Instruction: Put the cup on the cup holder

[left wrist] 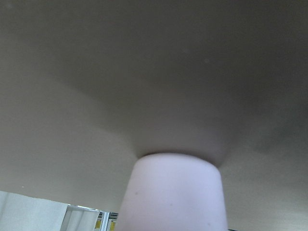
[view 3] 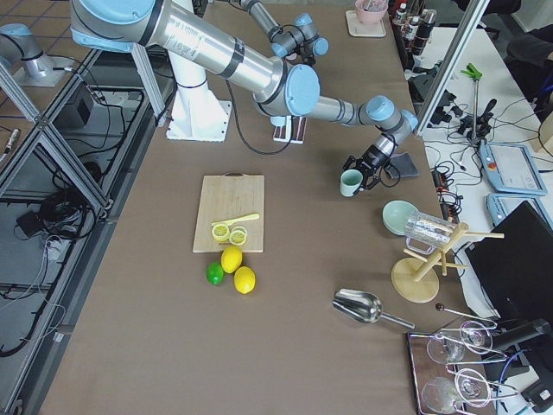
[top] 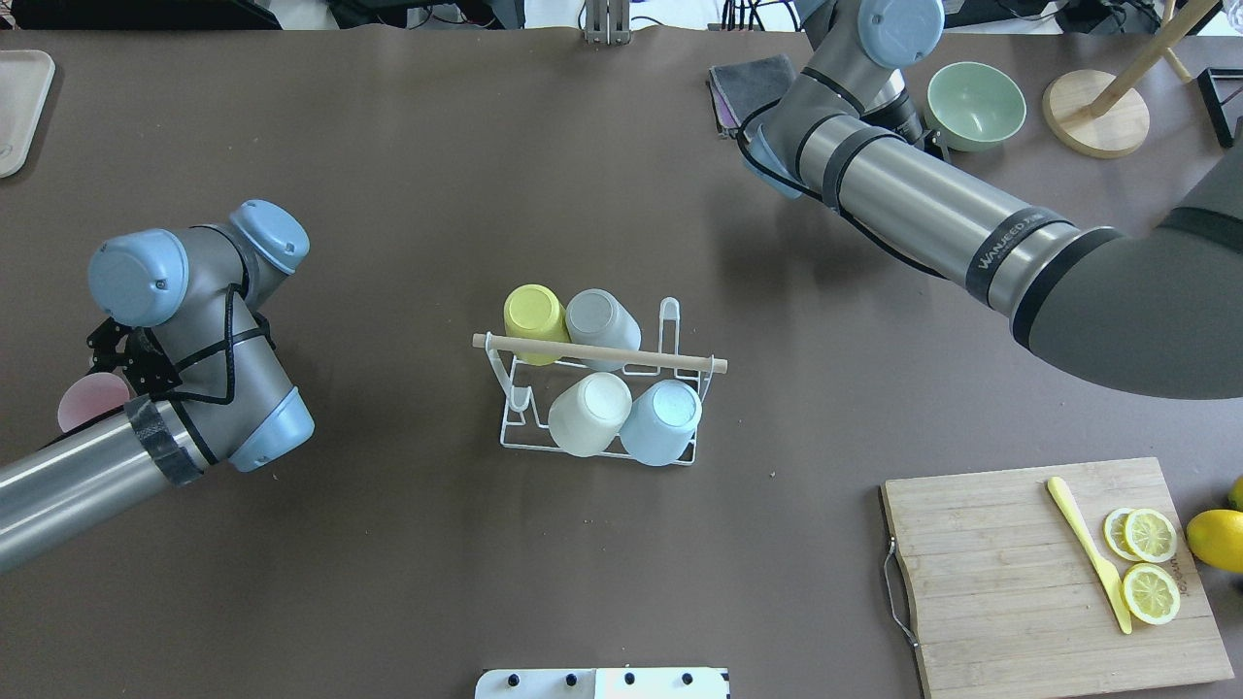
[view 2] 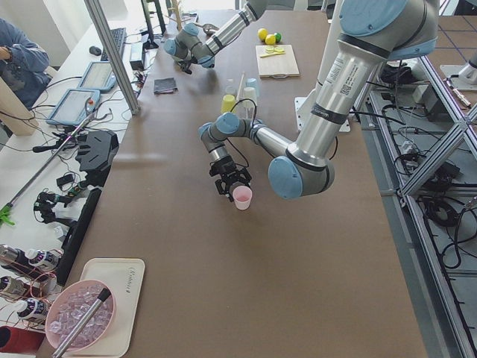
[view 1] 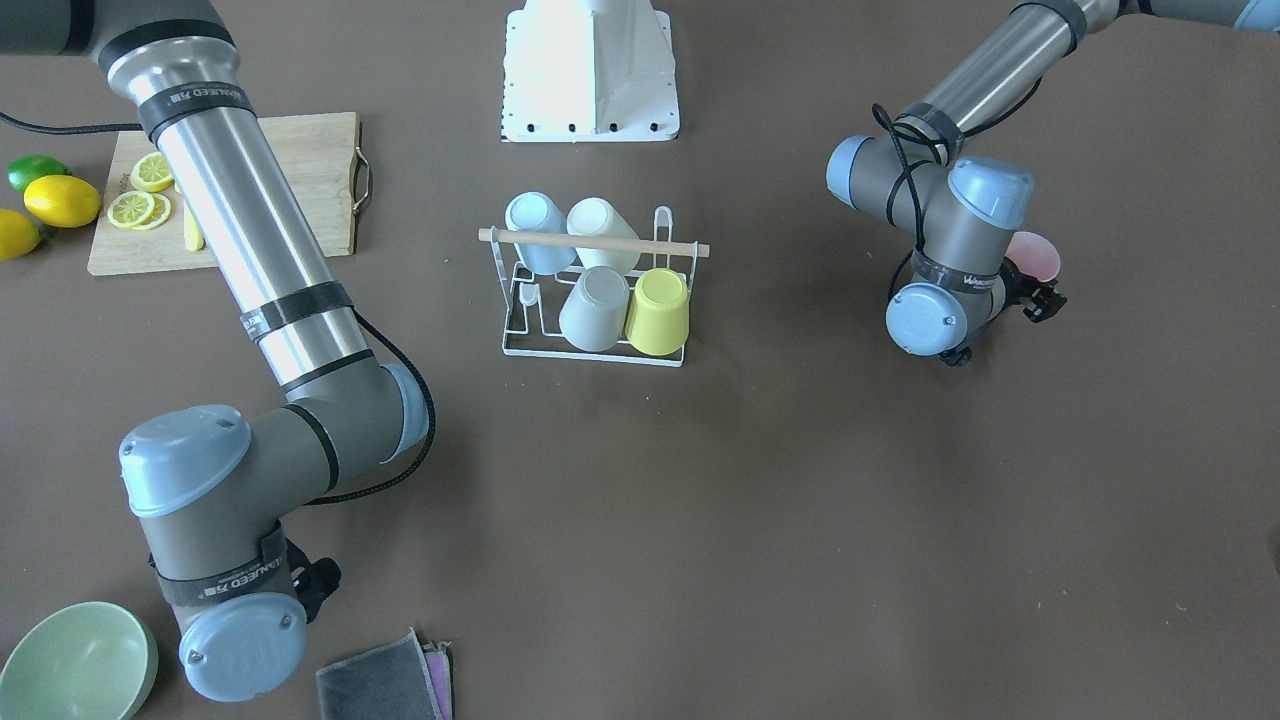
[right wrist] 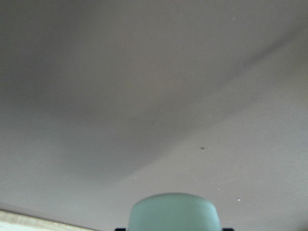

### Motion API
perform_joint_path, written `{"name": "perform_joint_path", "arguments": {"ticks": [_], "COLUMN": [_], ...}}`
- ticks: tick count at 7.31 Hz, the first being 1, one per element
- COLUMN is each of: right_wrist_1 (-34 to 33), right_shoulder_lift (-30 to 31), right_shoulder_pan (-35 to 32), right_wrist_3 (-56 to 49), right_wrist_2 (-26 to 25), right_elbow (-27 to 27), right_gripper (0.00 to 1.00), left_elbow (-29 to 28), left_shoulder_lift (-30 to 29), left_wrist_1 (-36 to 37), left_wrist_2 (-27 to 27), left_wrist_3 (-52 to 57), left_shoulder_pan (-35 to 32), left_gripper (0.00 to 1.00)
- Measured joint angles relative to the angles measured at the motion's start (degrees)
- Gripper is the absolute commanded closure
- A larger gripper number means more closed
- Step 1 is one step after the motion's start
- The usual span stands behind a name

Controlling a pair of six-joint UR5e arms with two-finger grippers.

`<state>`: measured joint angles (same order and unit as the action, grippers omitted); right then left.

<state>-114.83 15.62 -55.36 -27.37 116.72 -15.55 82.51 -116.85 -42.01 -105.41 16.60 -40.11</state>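
Note:
The cup holder (top: 670, 361), a white wire rack with a wooden rod on top, stands mid-table and carries several upturned cups; it also shows in the front-facing view (view 1: 664, 225). My left gripper (top: 115, 351) is far to the holder's left, wide open around a pink cup (top: 89, 400) that is upright at table level. The pink cup fills the bottom of the left wrist view (left wrist: 173, 192). My right gripper (view 3: 366, 166) is at the far right of the table, shut on a pale green cup (view 3: 351, 182). The green cup also shows in the right wrist view (right wrist: 173, 211).
A wooden cutting board (top: 1010, 573) with lemon slices (top: 1151, 563) and a yellow knife (top: 1088, 549) lies at near right, with whole lemons (view 1: 62, 200) beside it. A green bowl (top: 974, 105), folded cloths (top: 743, 83) and a wooden stand (top: 1097, 112) sit by my right arm.

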Motion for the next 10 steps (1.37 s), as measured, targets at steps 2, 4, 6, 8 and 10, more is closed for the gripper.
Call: {"name": "perform_joint_path", "arguments": {"ticks": [2,4,6,8,10], "right_wrist_1": [-4.29,-5.30,-0.53,9.33,23.25], "right_shoulder_lift": [1.30,5.27,8.93,12.95,17.03], "right_shoulder_pan": [-2.16,-3.54,-4.07,-4.30,-4.44], "right_wrist_3": [-0.59,0.61,4.04,10.47,22.35], "right_wrist_2": [3.26,5.40,6.46,8.06,11.69], "right_elbow": [-12.56,-25.38,-34.37,-41.18,-45.92], "right_gripper": [1.00,1.00,1.00,1.00,1.00], "left_elbow": [0.70,6.55,22.75,34.72,41.75], "left_shoulder_lift": [1.63,5.01,15.97,24.70,29.96], "left_wrist_1": [0.28,0.02,-5.44,-19.14,-39.87], "left_wrist_2": [0.04,-1.95,-9.29,-17.89,-23.44], "left_wrist_3": [1.37,1.52,-0.23,-8.27,-22.70], "left_shoulder_pan": [-0.01,-2.28,-5.99,-7.23,-6.22], "left_gripper": [0.91,0.92,0.97,1.00,1.00]}}
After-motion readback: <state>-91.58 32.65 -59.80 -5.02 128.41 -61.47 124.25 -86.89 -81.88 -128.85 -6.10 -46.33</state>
